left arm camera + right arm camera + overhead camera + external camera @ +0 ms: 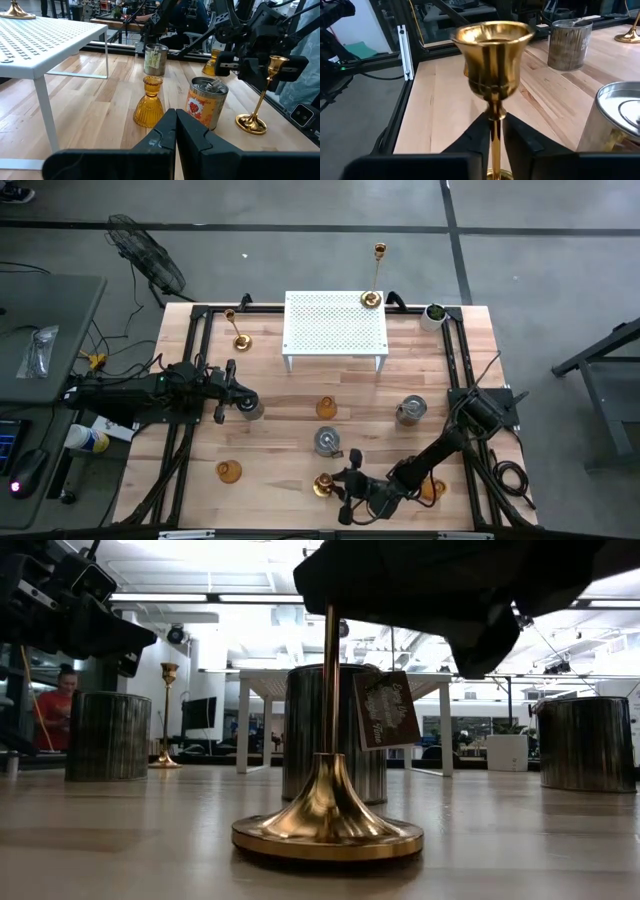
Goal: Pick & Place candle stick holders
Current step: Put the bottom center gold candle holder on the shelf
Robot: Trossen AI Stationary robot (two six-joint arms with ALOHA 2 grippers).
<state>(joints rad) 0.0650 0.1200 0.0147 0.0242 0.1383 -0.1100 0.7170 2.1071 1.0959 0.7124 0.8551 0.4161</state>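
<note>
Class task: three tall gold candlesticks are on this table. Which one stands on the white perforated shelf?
The gold candlestick at the white shelf's back right corner. Another gold stick stands on the table left of the shelf; the third is at the right gripper.

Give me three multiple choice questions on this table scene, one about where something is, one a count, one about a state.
1. Where is the white rack?
A. far middle of the table
B. near left corner
C. on the floor

2. How many tall gold sticks stand on top of the rack?
A. none
B. one
C. three

3. The right pincer is:
A. wide open over bare wood
B. shut on the gold stick
C. shut on the plant

Answers: 1 A, high view shows it there. 2 B, a single stick at its corner. 3 B, fingers clamp the stem.
</note>
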